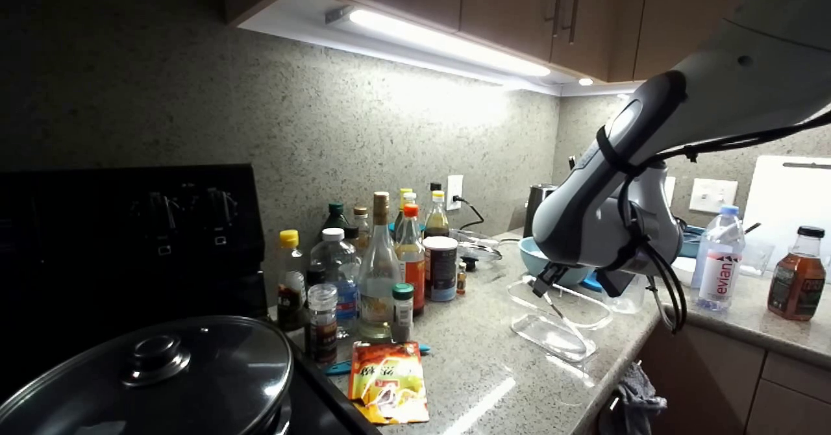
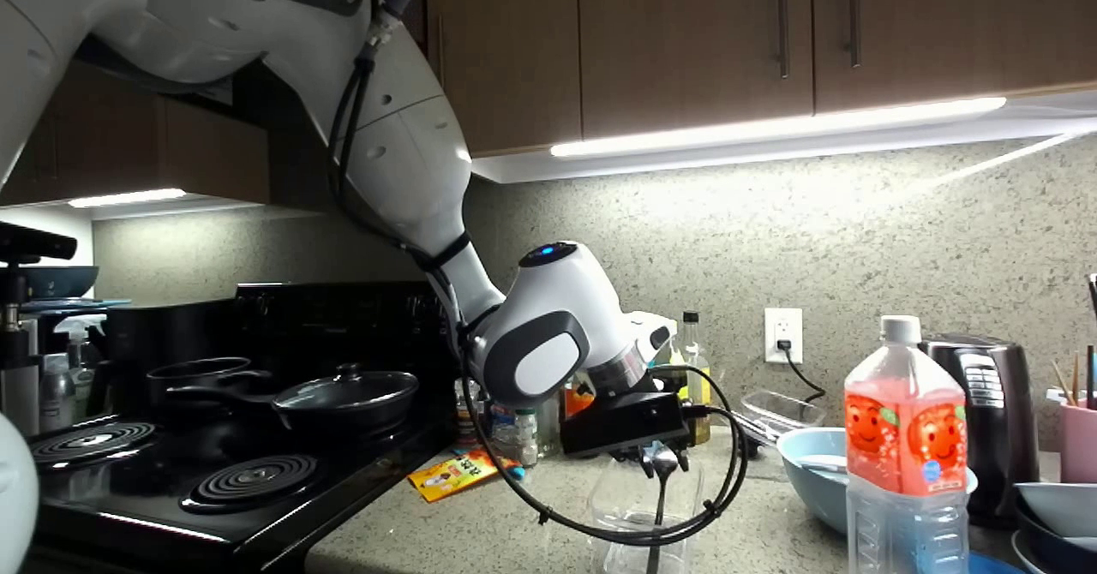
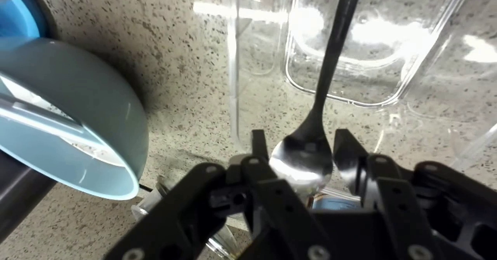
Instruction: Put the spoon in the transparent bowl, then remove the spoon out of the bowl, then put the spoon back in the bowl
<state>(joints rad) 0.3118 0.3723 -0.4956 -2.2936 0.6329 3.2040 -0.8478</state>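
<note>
The spoon [image 3: 330,66] hangs tilted, handle down, its head up between my fingers. In both exterior views the spoon [image 1: 563,318] [image 2: 660,499] slopes down, with its handle end inside the outline of the transparent bowl. Whether the handle touches the bowl's floor I cannot tell. My gripper [image 3: 301,145] has its two fingers against both sides of the spoon's head; it also shows in an exterior view [image 2: 664,463]. The transparent bowl [image 3: 347,101] stands on the counter below the gripper, clear with glinting rims; it shows in both exterior views [image 1: 545,339] [image 2: 610,510].
A light blue bowl [image 3: 101,93] [image 2: 814,481] stands beside the transparent bowl. Several bottles [image 1: 380,279] and an orange packet [image 1: 389,383] stand or lie towards the stove. A large juice bottle [image 2: 904,445] and an Evian bottle [image 1: 719,260] stand on the counter.
</note>
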